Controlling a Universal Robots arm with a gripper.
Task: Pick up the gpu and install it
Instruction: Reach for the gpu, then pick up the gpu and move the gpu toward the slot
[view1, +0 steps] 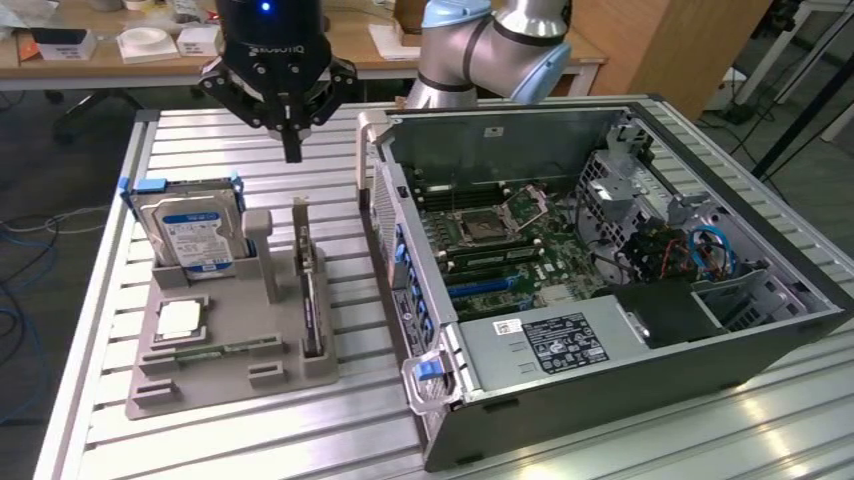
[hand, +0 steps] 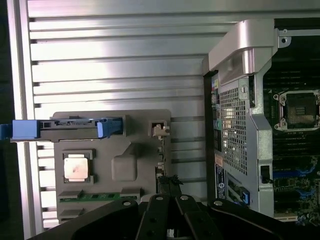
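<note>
The gpu (view1: 308, 290) stands on edge in a slot of the grey holder (view1: 200, 385), a thin dark card with its silver bracket at the far end. My gripper (view1: 294, 150) hangs well above the gpu, fingers pointing down, shut and holding nothing. In the wrist view the gpu (hand: 166, 182) appears edge-on below my gripper (hand: 171, 210), with its bracket (hand: 160, 131) further along the holder. The open computer case (view1: 400, 250) lies at the exterior view's right, motherboard (view1: 514, 245) exposed.
A hard drive (view1: 198, 232) with a blue-white label stands in the holder's far left slot. A processor chip (view1: 179, 318) and a memory stick (view1: 220, 350) lie in the holder's front. The slatted metal table (view1: 334, 440) ends near the holder's left.
</note>
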